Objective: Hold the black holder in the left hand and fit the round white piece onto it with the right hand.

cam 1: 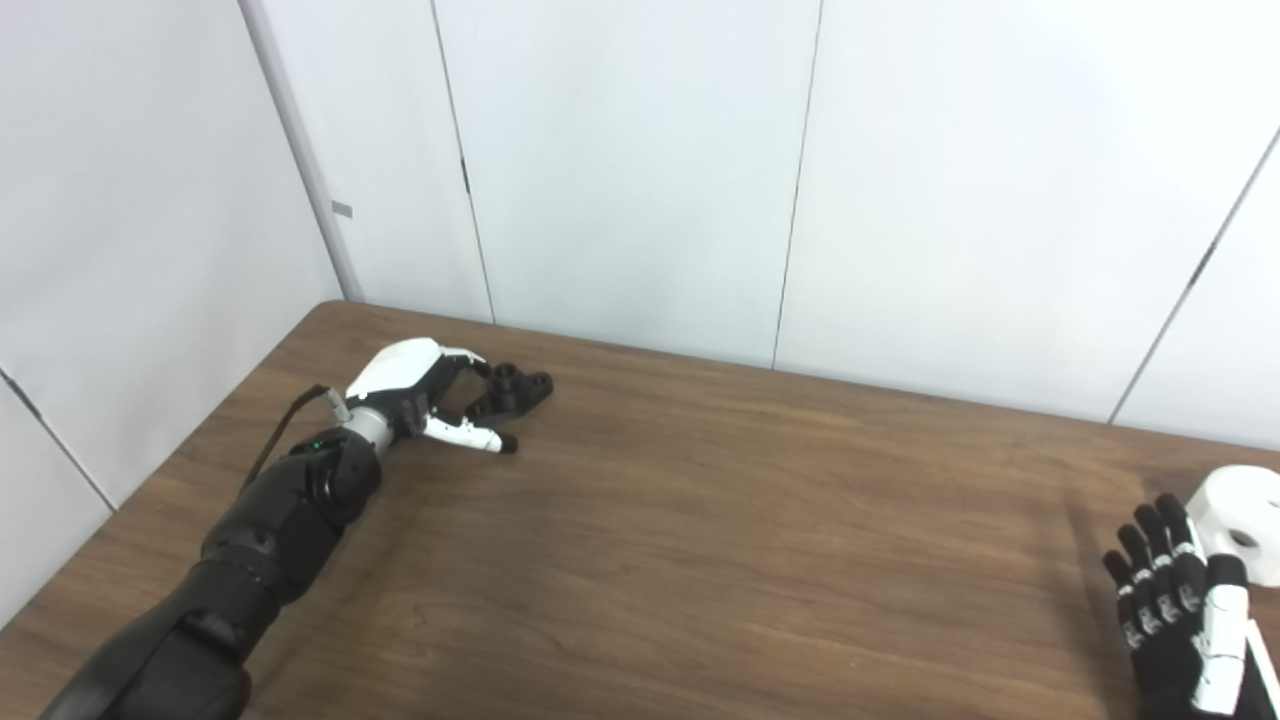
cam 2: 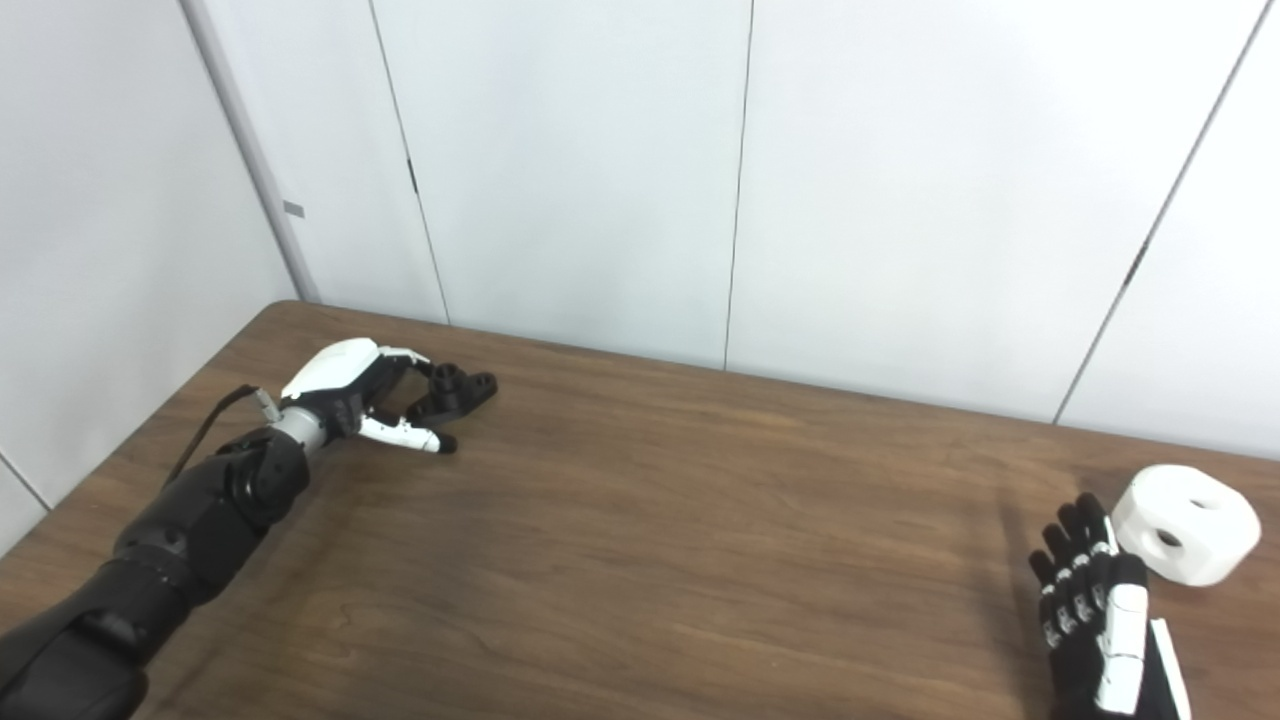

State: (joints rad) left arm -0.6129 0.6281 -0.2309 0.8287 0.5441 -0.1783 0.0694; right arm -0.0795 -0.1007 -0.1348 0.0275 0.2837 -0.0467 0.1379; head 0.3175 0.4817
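Wood-grain tabletop (cam 2: pixel 640 560) is backed by plain white wall panels (cam 2: pixel 900 200). Nearest, the right hand (cam 2: pixel 1100 610) is held empty, fingers apart, just beside the round white piece (cam 2: pixel 1185 523); it is judged rigid, light and smooth, best gripped across its sides. Farther off, the left hand (cam 1: pixel 425 390) is spread around the black holder (cam 1: pixel 512 390), judged stiff; firm contact cannot be confirmed. No legible writing is noted.

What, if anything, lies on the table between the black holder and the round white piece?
Nothing: between the black holder and the round white piece there is only bare wooden table, shown most fully in the right eye view.
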